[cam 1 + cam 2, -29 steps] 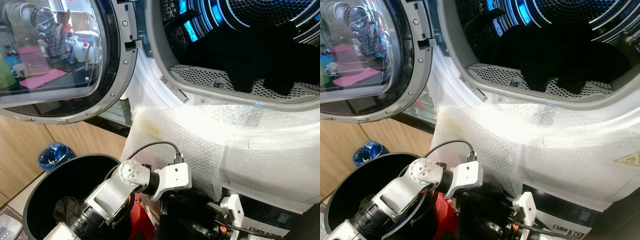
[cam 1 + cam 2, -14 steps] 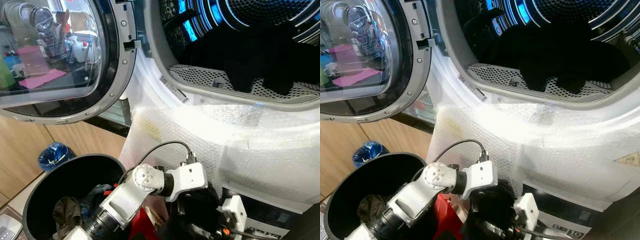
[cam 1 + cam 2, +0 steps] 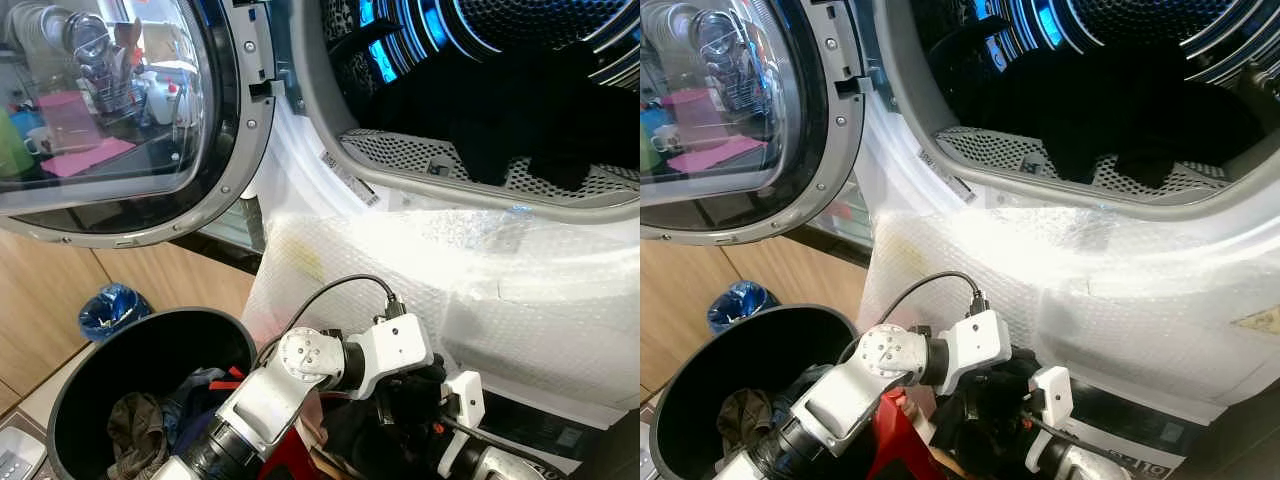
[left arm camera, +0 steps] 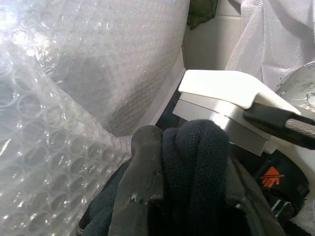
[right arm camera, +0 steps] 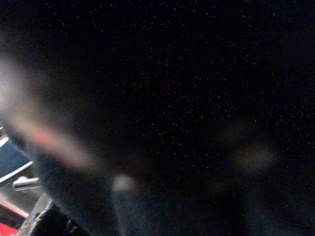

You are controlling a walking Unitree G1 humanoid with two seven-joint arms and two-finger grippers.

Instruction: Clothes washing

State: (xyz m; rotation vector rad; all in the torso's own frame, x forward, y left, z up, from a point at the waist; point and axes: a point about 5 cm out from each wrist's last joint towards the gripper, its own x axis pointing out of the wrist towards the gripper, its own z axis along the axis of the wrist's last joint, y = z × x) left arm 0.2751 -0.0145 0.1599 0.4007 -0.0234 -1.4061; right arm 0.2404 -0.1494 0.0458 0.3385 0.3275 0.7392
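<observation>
— How many of each thing do you count?

— One washing machine (image 3: pixel 300 160) with one round door (image 3: pixel 130 120) swung open to my left. One black bin (image 3: pixel 140 370) on the floor at my lower left, with a heap of clothes (image 3: pixel 150 430) inside; I can tell a brownish piece and a bluish one, not more. One small blue bag (image 3: pixel 110 308) beyond the bin. Two pincers, both mine. A dark pile of laundry (image 3: pixel 500 110) lies in the drum (image 3: pixel 480 40); I cannot count the pieces.

— And the surface, the room?

— No surface here. Bubble wrap (image 3: pixel 420 270) is draped over the machine's front below the drum opening. Wooden panels (image 3: pixel 40 300) stand behind the bin. The door glass mirrors a kitchen with dishes and bottles.

— Where is the garment you are moving?

— My left pincer (image 4: pixel 182 162) is low in front of the machine, just beside the bubble wrap, closed on a black knitted garment (image 4: pixel 197 152). A fold of it bulges up between my two black fingers (image 4: pixel 142 167). In the eye views it hangs as a dark bunch (image 3: pixel 400 400) under my left wrist, between the bin and the machine.

— Which way does it lie?

— It is bunched; I cannot tell a long axis.

— And the right pincer?

— My right pincer (image 3: pixel 455 400) is touching or nearly touching the same bunch. Its wrist view is dark and blurred, so I cannot tell how its fingers stand.
</observation>
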